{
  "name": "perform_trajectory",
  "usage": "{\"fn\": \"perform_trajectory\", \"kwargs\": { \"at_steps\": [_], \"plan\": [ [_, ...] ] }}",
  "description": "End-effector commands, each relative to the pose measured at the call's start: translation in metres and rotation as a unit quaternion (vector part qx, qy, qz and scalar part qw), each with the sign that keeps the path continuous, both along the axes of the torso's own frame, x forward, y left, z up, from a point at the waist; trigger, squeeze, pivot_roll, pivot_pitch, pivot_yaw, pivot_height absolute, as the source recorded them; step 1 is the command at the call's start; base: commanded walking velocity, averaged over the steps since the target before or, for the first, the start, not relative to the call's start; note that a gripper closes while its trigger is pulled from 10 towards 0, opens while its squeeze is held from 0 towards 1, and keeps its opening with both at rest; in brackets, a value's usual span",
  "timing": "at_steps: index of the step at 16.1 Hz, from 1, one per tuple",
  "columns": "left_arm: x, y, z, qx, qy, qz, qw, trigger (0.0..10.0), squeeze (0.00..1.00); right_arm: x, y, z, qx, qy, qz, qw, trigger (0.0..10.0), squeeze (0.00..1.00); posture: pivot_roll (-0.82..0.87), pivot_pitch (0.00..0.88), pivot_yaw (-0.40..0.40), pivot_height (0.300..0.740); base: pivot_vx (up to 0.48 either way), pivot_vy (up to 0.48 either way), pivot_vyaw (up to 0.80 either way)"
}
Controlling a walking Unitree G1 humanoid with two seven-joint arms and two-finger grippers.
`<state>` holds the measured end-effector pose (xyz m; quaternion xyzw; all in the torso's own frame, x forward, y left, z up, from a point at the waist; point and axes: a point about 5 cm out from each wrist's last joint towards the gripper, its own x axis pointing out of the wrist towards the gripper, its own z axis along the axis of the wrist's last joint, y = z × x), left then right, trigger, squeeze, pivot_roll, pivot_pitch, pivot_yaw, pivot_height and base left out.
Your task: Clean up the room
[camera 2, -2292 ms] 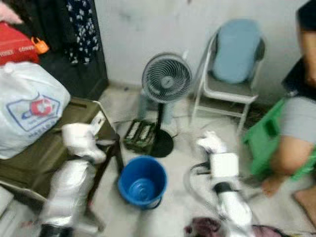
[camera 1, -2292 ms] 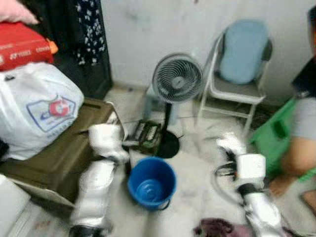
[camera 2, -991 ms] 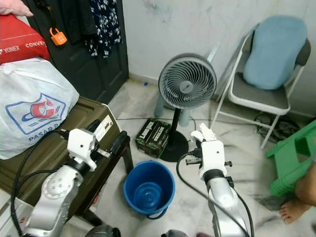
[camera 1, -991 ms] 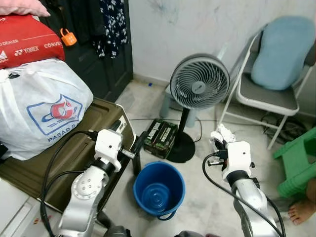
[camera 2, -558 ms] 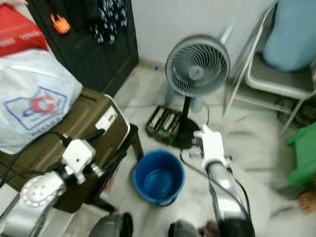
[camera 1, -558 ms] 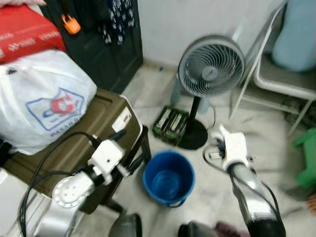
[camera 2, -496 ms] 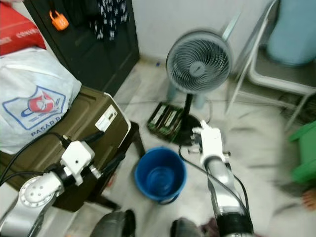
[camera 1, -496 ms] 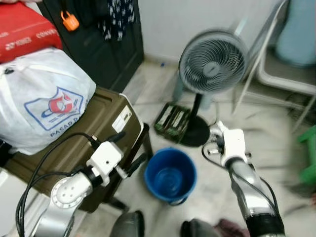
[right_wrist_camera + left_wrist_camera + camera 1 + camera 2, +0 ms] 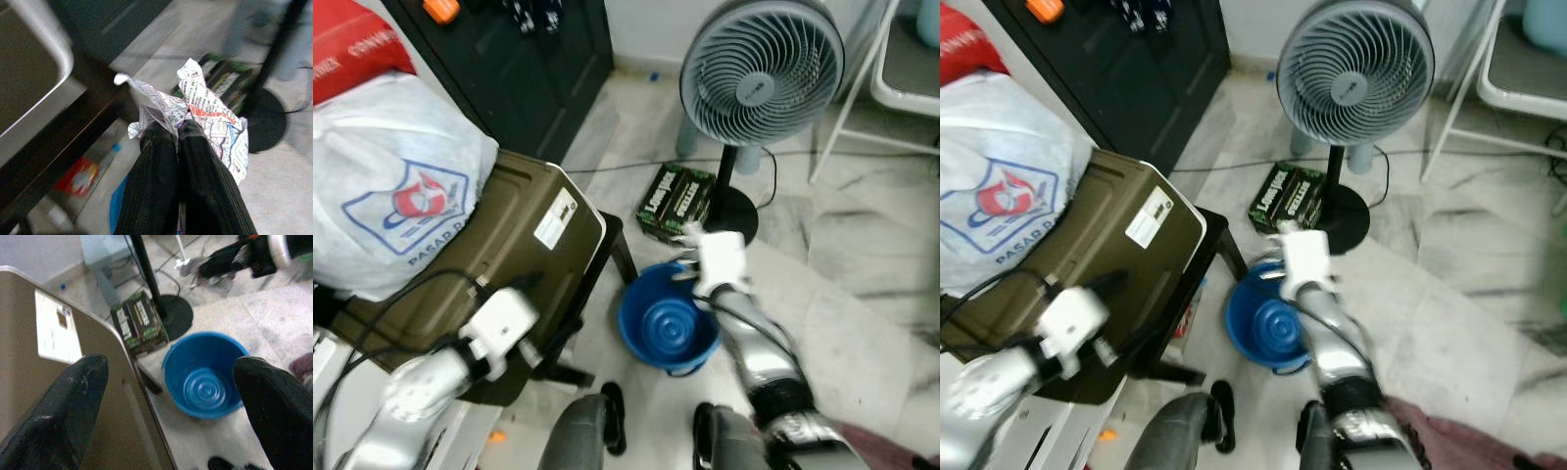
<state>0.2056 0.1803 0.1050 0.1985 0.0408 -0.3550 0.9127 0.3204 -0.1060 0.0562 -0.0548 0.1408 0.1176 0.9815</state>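
Paper [image 9: 205, 112], crumpled and printed, is pinched between the closed fingers [image 9: 161, 166] of the right gripper [image 9: 177, 128], which hangs over the far rim of the blue bucket [image 9: 668, 321] on the floor. The left gripper [image 9: 166, 396] sits apart, beside the olive case [image 9: 499, 255], its fingers [image 9: 63, 401] spread wide and holding nothing. Just beyond the bucket lie a green-and-black box [image 9: 675, 196] and the round base of a grey fan [image 9: 762, 73]. A white plastic bag [image 9: 386, 186] rests on the case.
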Motion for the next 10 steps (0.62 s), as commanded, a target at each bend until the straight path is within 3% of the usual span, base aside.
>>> {"fn": "perform_trajectory", "kwargs": {
  "at_steps": [1,2,8,10],
  "plan": [
    [-0.008,0.009,0.001,0.009,0.010,0.003,1.000,10.0,0.00,-0.005,0.011,-0.013,-0.016,0.030,0.015,0.999,10.0,0.00,0.28,0.350,0.207,0.740,0.000,0.000,0.00],
    [-0.016,0.011,-0.001,0.011,0.018,-0.001,1.000,10.0,0.00,-0.004,0.015,-0.015,-0.010,0.043,0.012,0.999,10.0,0.00,0.29,0.355,0.211,0.740,0.000,0.000,0.00],
    [-0.023,0.015,0.003,0.013,0.022,-0.002,1.000,10.0,0.00,0.001,0.010,-0.020,-0.012,0.059,-0.031,0.998,10.0,0.00,0.30,0.362,0.220,0.740,0.000,0.000,0.00],
    [-0.023,0.015,0.004,0.012,0.024,-0.003,1.000,10.0,0.00,0.002,0.004,-0.020,-0.009,0.056,-0.049,0.997,10.0,0.89,0.30,0.363,0.219,0.740,0.000,0.000,0.00]
  ]
}}
